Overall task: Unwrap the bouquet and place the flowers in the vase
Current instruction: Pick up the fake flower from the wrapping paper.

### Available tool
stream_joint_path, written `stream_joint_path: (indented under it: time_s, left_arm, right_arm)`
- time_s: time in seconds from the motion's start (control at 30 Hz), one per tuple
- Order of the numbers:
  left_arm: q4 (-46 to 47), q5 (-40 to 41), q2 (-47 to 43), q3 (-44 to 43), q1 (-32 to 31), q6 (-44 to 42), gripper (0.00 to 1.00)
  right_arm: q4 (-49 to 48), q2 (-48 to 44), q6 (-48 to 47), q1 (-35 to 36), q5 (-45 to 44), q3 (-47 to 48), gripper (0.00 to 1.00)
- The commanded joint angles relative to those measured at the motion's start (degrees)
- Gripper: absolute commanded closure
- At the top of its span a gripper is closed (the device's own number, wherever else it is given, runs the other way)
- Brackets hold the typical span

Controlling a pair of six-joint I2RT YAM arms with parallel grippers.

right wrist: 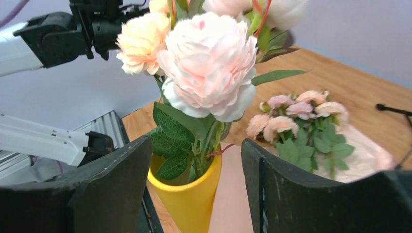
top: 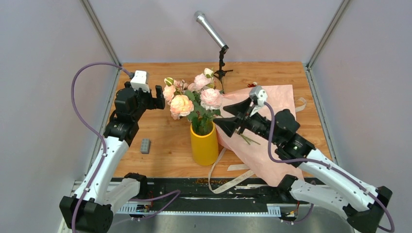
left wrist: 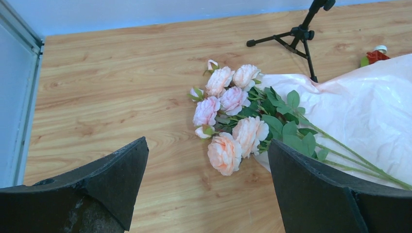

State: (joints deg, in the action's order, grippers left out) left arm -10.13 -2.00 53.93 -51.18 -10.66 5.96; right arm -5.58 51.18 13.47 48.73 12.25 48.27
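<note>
**One bunch in the vase, one flat on the paper**

We see the vase [top: 204, 145] upright, slightly near of table centre, mouth up and long axis vertical. The standing bunch [top: 211, 98] sits in it with stems down in the mouth and heads up, fanned to the left and far side.

The lying bunch [left wrist: 233, 114] is just behind the vase. Its heads rest on bare wood toward the far left, and its stems run near-right across the wrapping paper [top: 250, 158], so the long axis is diagonal. The paper lies spread open right of the vase, its near corner at the table's near edge. The ribbon [top: 237, 168] trails loose by the vase foot and over that edge.

The right gripper [top: 219, 116] sits just right of the standing bunch at leaf height, with fingers apart and nothing clamped. Its wrist view shows the vase through the gap. The left gripper [top: 160, 96] is raised left of the blooms, spread wide and empty.

For room to move, the table [top: 160, 160] is bare wood left of the vase, with only a grey block [top: 145, 145] there. The microphone stand [top: 221, 63] stands at the far edge, close behind the lying bunch. Walls hem both sides.
</note>
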Motion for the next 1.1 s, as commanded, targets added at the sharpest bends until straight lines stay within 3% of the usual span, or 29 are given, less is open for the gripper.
stream_joint_path:
  time_s: [0.0,0.2,0.43,0.57,0.83,1.07]
  left_arm:
    - [4.1,1.5,-0.7,1.2,0.4,-1.9,0.00]
    - [5.6,4.1,0.3,2.5,0.3,-3.5,0.00]
    - [5.0,7.9,1.1,2.4,0.4,-6.9,0.00]
    - [3.6,9.5,1.2,2.6,0.4,-8.3,0.00]
    - [2.2,9.6,3.4,2.1,0.4,-10.0,0.00]
    - [1.8,8.0,4.2,2.0,0.4,-8.9,0.00]
  right_arm:
    - [4.9,-6.4,-4.6,-0.5,-7.8,2.6,0.29]
    - [10.8,-8.8,-6.9,-6.7,-10.1,3.1,0.23]
    - [8.6,-5.6,1.4,-26.7,7.4,-0.2,0.25]
    - [7.3,-2.0,2.6,-33.7,12.6,-1.7,0.27]
    - [7.4,5.3,-0.9,-35.6,10.2,-4.1,0.29]
    - [9.5,12.9,-1.6,-35.9,13.0,-6.7,0.38]
